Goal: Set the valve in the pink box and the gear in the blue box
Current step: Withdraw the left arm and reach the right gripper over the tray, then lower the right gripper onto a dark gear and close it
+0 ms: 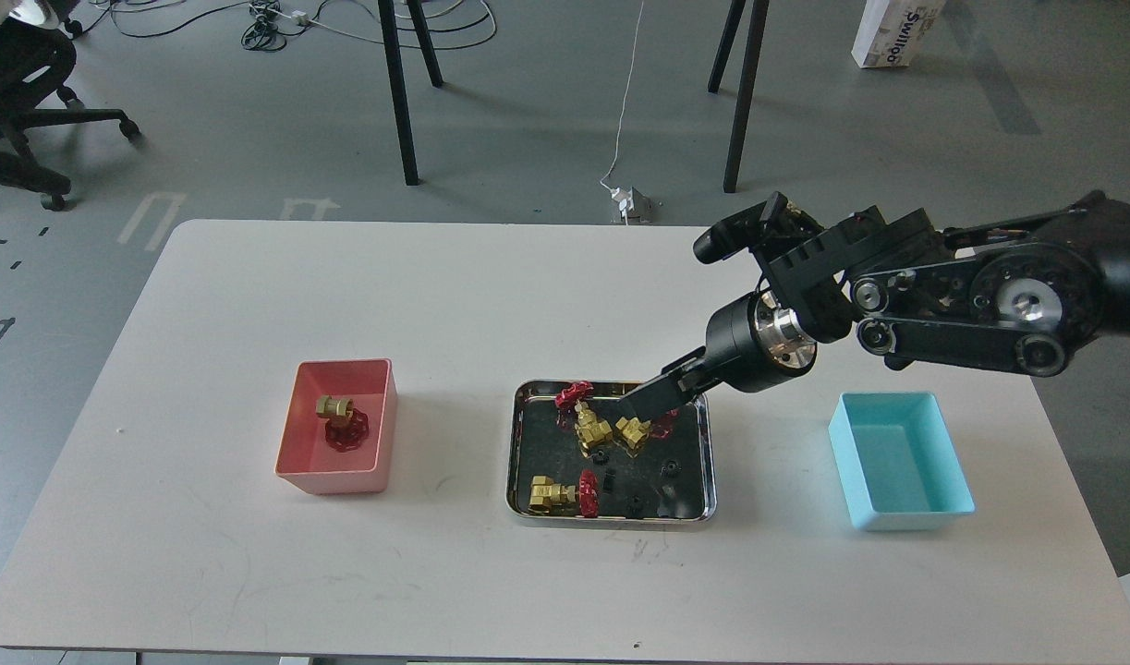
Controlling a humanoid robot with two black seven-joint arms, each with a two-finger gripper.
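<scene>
One valve (339,420) lies inside the pink box (335,481) at the left. Three more valves lie in the steel tray (611,521): one at the back left (583,423), one at the back middle (633,430) and one at the front left (561,494). Tiny black gears (601,456) (671,469) (635,504) lie in the tray too. My right gripper (646,403) reaches in from the right and hovers over the tray's back, just above the back middle valve. Its dark fingers overlap, so their state is unclear. The blue box (902,517) at the right is empty. My left gripper is out of view.
The white table (491,305) holds the three containers in a row. My right arm's thick body (971,296) spans the space above the table's right side. Chair and table legs stand on the floor behind.
</scene>
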